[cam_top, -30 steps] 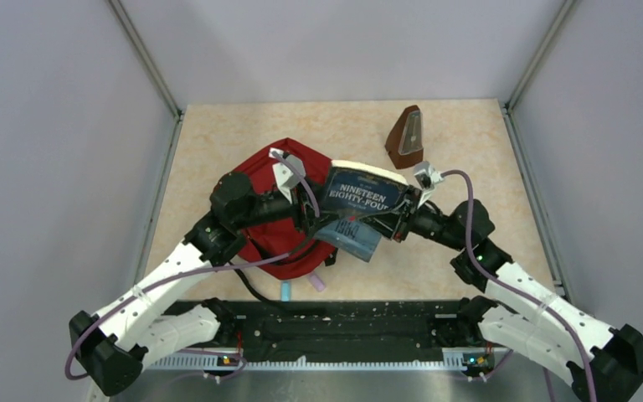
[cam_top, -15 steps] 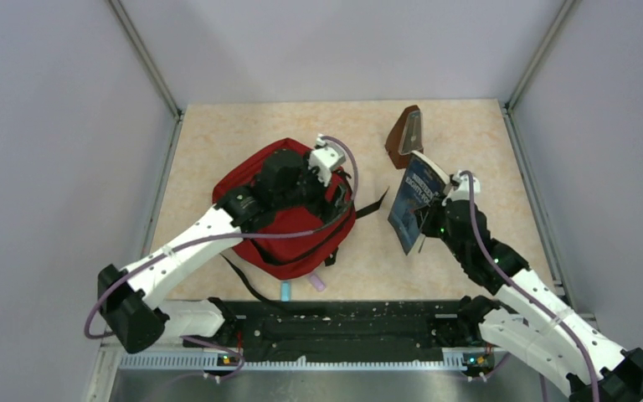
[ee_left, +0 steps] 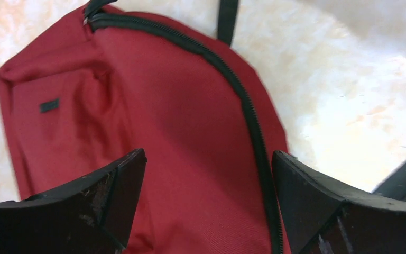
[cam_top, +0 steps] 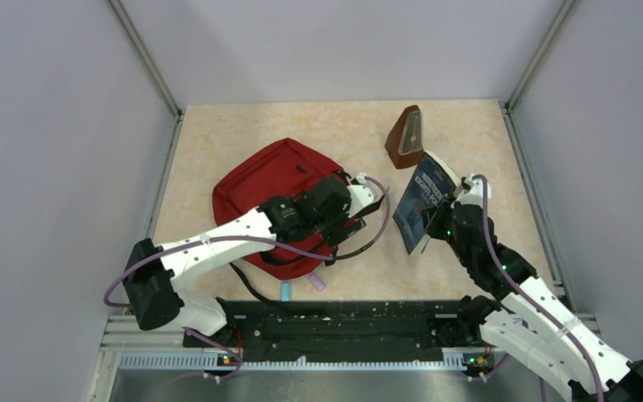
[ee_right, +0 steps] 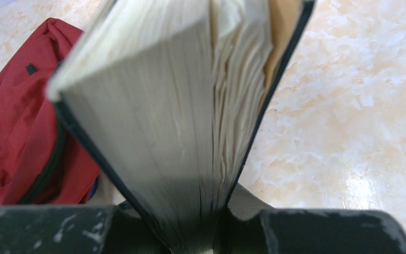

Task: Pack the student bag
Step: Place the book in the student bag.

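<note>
The red student bag (cam_top: 272,180) lies flat at centre-left of the table, also seen in the left wrist view (ee_left: 164,106) and the right wrist view (ee_right: 16,116). Its black zipper (ee_left: 243,100) looks shut along the part in view. My left gripper (cam_top: 335,222) hovers over the bag's right edge, open (ee_left: 206,156), with nothing between its fingers. My right gripper (cam_top: 435,222) is shut on a dark blue book (cam_top: 423,197), held up on edge to the right of the bag. The book's pages (ee_right: 180,106) fan out above the jaws (ee_right: 201,233).
A brown pyramid-shaped metronome (cam_top: 407,138) stands just behind the book. A small blue item (cam_top: 285,291) and a lilac one (cam_top: 316,283) lie by the near edge under the bag. A black strap (cam_top: 247,285) trails towards the front rail. Metal rails line both sides.
My left gripper opened wider and came down over the bag's right edge. My right arm pulled the book away to the right and stood it on edge.
</note>
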